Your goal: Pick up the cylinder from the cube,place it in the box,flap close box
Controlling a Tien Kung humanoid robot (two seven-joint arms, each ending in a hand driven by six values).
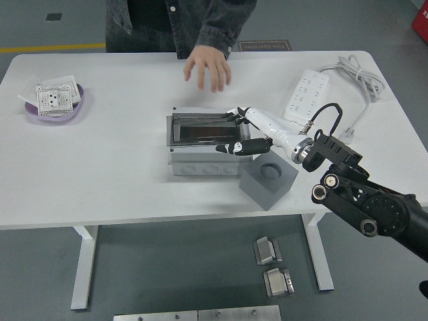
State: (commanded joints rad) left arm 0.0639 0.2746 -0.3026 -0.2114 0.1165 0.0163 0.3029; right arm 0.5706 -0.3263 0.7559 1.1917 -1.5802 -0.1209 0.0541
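Beside box right edge: robot hand, empty.

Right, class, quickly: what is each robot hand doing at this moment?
Left hand: not in view.
Right hand: fingers spread, holding nothing, drawing away to the right over the right end of the box.

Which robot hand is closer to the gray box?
The right. The right hand is over the gray box's right end, fingers relaxed and holding nothing. The left hand doesn't show in the picture at all.
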